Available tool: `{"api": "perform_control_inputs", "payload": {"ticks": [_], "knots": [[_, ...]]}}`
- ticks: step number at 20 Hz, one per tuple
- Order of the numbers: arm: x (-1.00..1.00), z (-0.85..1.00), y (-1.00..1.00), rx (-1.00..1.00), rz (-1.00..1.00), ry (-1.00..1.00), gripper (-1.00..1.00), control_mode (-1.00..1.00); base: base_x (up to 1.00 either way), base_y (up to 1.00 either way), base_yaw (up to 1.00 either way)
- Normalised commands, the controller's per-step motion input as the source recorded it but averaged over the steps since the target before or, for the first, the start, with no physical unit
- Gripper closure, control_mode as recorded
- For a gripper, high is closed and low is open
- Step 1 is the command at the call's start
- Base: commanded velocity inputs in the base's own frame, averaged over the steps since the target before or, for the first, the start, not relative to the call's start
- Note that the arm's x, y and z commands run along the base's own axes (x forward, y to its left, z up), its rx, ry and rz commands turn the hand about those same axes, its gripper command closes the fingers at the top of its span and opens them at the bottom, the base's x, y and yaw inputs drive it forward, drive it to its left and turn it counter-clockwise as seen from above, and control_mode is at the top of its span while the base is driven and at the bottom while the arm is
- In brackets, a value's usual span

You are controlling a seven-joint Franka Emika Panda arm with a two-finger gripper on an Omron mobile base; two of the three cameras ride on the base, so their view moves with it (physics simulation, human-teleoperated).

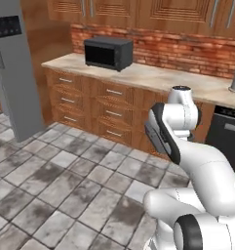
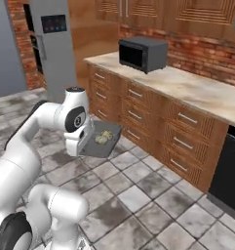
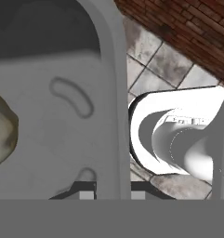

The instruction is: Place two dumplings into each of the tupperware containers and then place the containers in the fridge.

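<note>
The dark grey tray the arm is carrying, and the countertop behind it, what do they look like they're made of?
The dark grey tray looks like matte plastic: even grey, soft moulded rim, no shine. The countertop looks like polished beige stone, going by its faint mottling, though laminate could look the same.

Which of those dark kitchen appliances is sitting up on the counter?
The microwave, a black box on the beige counter before the brick wall. The dishwasher stands on the floor.

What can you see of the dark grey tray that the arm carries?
The tray is shallow, rectangular, dark grey, with a raised rim and a smooth plastic look. The gripper is shut on its rim and holds it roughly level above the tiled floor, apart from the cabinets. Beige dumplings lie inside it; their number is unclear.
</note>
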Motion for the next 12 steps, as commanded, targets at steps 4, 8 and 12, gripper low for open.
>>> {"api": "perform_control_inputs", "payload": {"ticks": [4,8,12], "knots": [[0.0,0.0,0.0,0.0,0.0,0.0,1.0,1.0,1.0,-0.03,0.63],[0.0,0.0,0.0,0.0,0.0,0.0,1.0,1.0,1.0,-0.04,0.71],[0.0,0.0,0.0,0.0,0.0,0.0,1.0,1.0,1.0,-0.04,0.66]]}}
